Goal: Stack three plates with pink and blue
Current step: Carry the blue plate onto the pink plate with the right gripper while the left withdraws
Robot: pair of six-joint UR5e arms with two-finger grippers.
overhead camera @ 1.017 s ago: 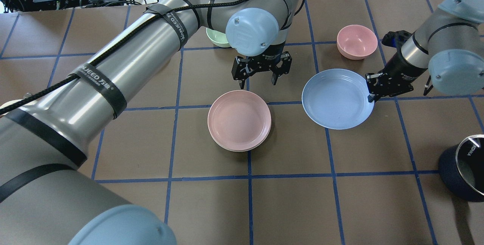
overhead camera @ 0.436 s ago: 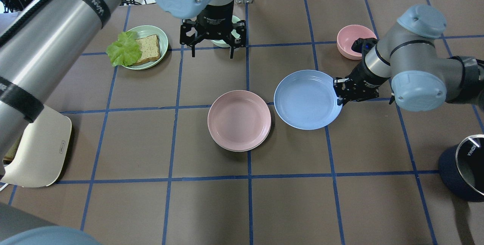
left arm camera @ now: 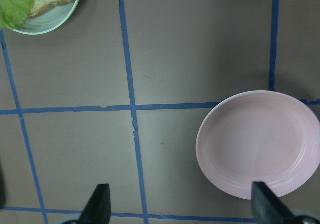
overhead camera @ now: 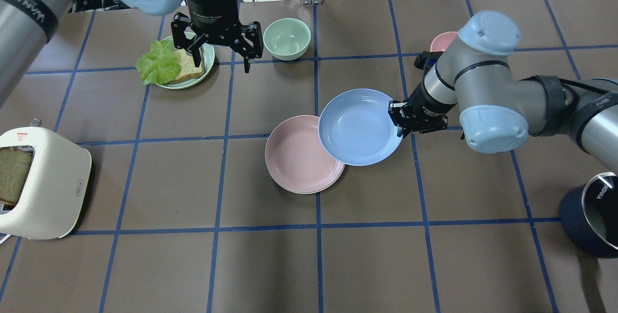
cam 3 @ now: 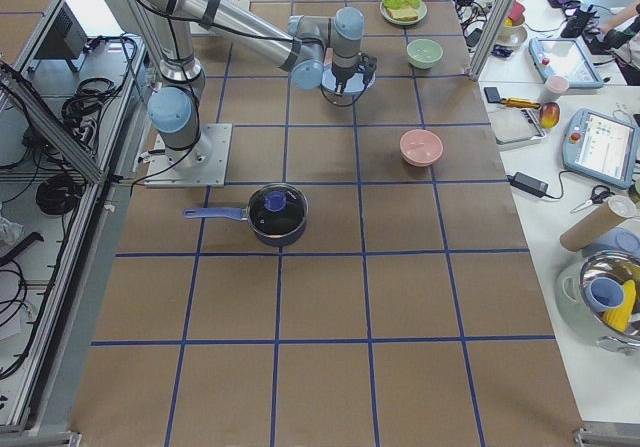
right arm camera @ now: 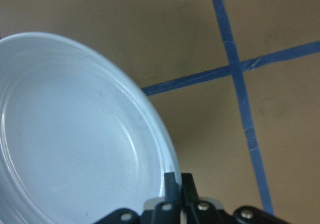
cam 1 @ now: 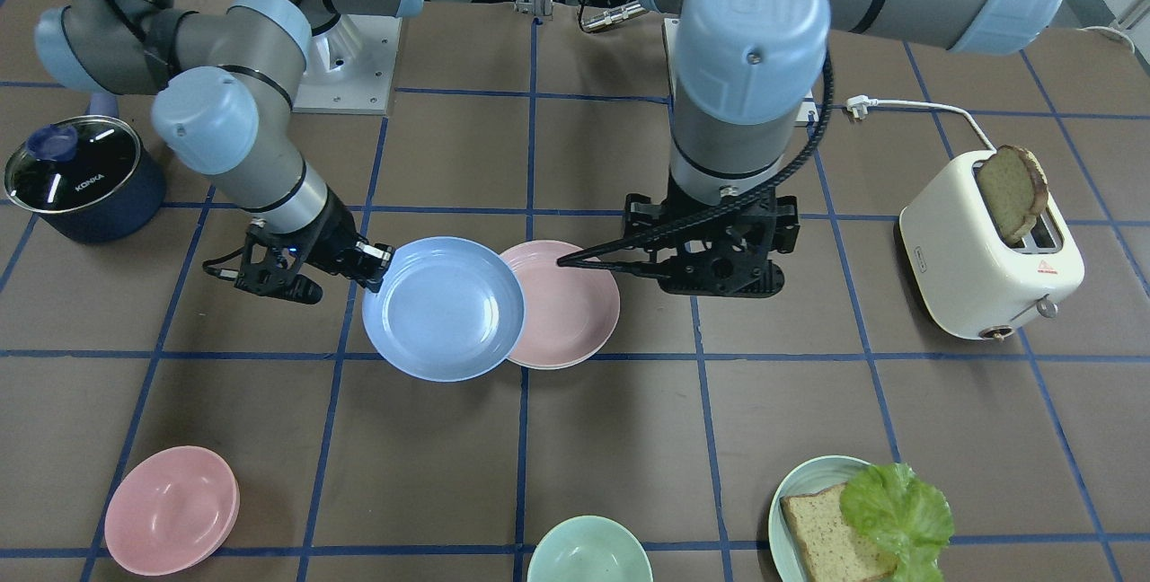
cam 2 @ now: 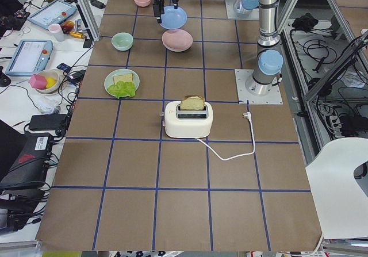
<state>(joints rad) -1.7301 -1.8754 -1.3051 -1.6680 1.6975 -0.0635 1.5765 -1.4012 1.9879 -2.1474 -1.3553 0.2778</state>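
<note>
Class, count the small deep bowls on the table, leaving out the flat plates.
2. A pink bowl sits on the robot's right, near the far edge of the table; a mint bowl sits by that edge, around the middle. None seems hidden.

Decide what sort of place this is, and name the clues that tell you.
Probably a robotics lab staged as a kitchen: a table marked with a blue tape grid, a control tablet beside it, and props such as a toaster and blue plate.

Light-blue plate (overhead camera: 359, 127) partly over pink plate (overhead camera: 294, 163); pink flat on table.
</note>
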